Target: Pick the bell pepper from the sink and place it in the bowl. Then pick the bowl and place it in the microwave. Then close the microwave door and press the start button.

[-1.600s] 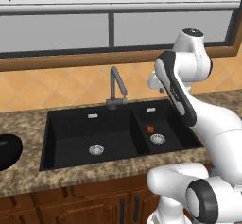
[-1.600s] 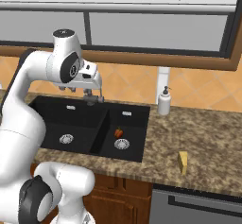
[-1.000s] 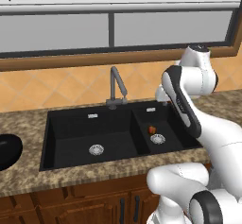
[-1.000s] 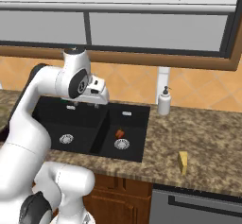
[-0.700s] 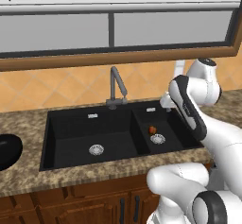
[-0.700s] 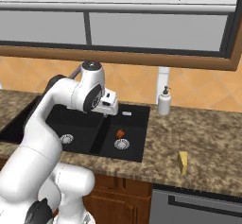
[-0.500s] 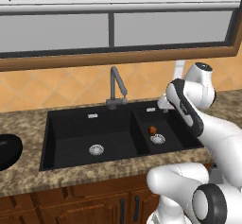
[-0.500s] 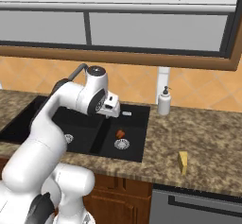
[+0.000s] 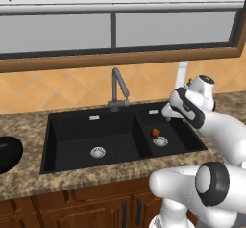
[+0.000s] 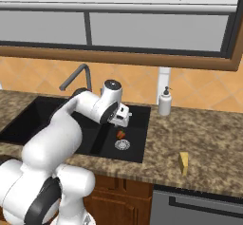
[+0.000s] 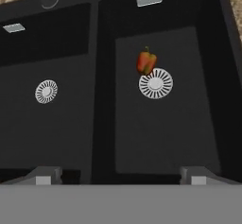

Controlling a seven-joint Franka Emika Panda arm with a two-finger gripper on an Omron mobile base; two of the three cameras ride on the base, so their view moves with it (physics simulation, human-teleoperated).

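Down in the small basin of the matte black sink point(image 9: 72, 147) sits the bell pepper point(image 11: 146, 62), upright or nearly so, its green stem pointing toward the basin's back wall in the hand view and its orange-red body touching the rim of the silver drain point(image 11: 156, 83) on the side away from the camera; in the left base view the same pepper point(image 9: 154, 132) sits just behind that drain, and in the right base view it shows as a small red spot point(image 10: 120, 134) just below the hand; the gripper point(image 11: 121, 175) hangs above the small basin with its jaws spread wide and nothing between them, the two light grey fingertips point(image 11: 43, 175) showing far apart at the bottom of the hand view. The relation that matters: the pepper lies ahead of the jaws and off to the side of their midline, nearer the right-hand tip as that view frames it, and well below them; so the hand would seem to need a shift across toward the drain as well as a descent before closing. Its long axis, stem to base, runs roughly along the view's vertical, across the line joining the two tips, which favours a pinch on its flanks. The glossy black bowl point(image 9: 7, 154) waits on the granite counter point(image 9: 96, 179) at the far left, well apart from the sink's small basin; the grey faucet point(image 9: 118, 88) stands behind the divider, clear of the hand.
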